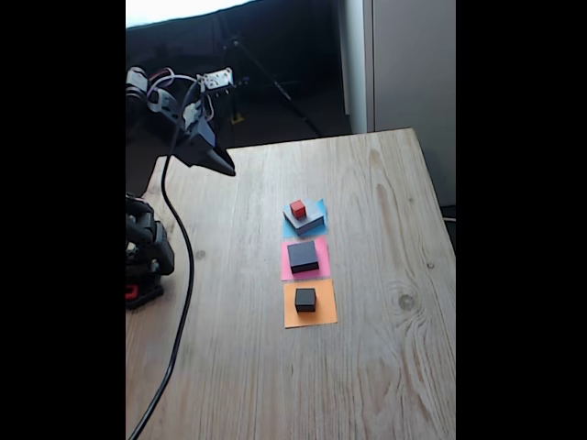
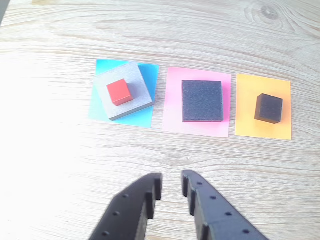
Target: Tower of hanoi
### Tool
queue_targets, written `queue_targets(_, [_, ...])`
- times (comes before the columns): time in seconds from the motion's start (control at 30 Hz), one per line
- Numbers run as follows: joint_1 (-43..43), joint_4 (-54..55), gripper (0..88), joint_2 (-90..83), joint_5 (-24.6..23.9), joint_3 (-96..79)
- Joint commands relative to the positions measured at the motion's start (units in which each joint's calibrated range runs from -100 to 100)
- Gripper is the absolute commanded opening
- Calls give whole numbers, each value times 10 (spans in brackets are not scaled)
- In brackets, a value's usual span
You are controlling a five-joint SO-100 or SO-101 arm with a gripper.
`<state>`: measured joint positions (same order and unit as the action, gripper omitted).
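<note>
I read the wooden table (image 1: 367, 367) as the work surface, with three paper squares in a row serving as the puzzle's stations.

The flat grey block (image 2: 137, 97) lies on the blue square (image 2: 148, 75), rotated slightly against the paper's edges. Being the widest piece, it is the base of a stack.

The medium black block (image 2: 202, 101) lies flat on the pink square (image 2: 172, 100), its edges nearly parallel to the paper.

The small black cube (image 2: 268, 108) stands on the orange square (image 2: 247, 107), turned a little off square.

The red cube (image 2: 119, 92) sits on the grey block, roughly centred and sharing its rotation. I judge that smallest-on-largest is a legal intermediate state.

No block has a long axis; all are square in plan.

The gripper (image 2: 170, 186) hovers above bare table near the row, jaws slightly parted, holding nothing. In the fixed view it (image 1: 227, 168) is raised, well apart from the blocks.
</note>
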<state>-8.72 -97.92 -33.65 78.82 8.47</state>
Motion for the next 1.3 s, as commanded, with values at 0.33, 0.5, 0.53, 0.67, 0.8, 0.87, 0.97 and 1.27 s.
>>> queue_targets(0.33, [-91,-14,3,-81,-61,-46])
queue_targets(0.5, [-110,-10,3,-99,33,-97])
queue_targets(0.53, [-107,2,20,-100,46,-114])
queue_targets(0.67, [-90,70,49,-98,105,-191])
queue_targets(0.8, [-76,140,73,-102,137,-256])
queue_targets(0.87, [-68,171,102,-103,167,-286])
queue_targets(0.97, [-56,225,188,-103,190,-324])
queue_targets(1.27, [-19,475,432,-101,212,-495])
